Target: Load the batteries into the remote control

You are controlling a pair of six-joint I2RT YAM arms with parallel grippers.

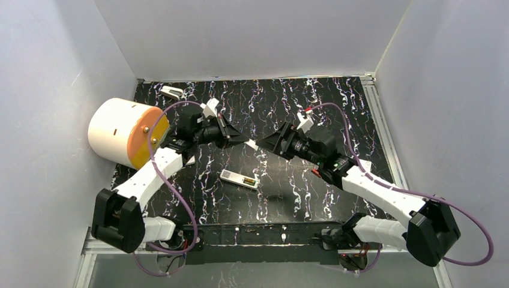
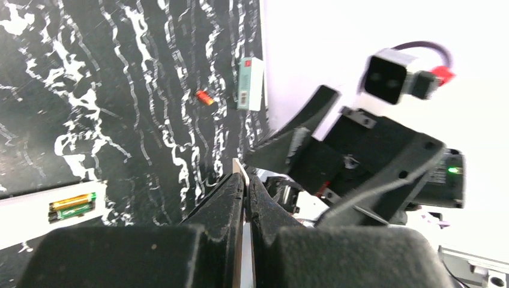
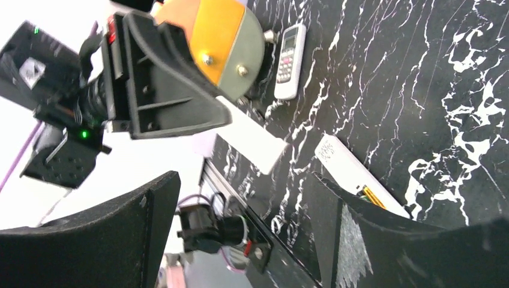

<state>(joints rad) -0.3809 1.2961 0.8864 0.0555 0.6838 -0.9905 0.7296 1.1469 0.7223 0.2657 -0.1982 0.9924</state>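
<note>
The left hand (image 1: 245, 142) is clenched on a thin white plate (image 2: 240, 171), held in the air above the middle of the black marbled table (image 1: 336, 108). Facing it, tip to tip, the right hand (image 1: 265, 144) is spread wide and grips nothing; the plate's free end points at its gap (whether it reaches in between the fingers, I cannot tell). Nearer the arm bases, the open remote (image 1: 239, 179) lies flat on the table with two gold-and-green cells (image 2: 72, 204) side by side in its bay. One orange-red battery (image 2: 205, 97) lies loose on the table, near a pale oblong box (image 2: 250, 83) at the table's edge by the wall. A second remote (image 1: 172, 92) lies beneath the left arm, beside a white-and-orange drum (image 1: 120, 132).
</note>
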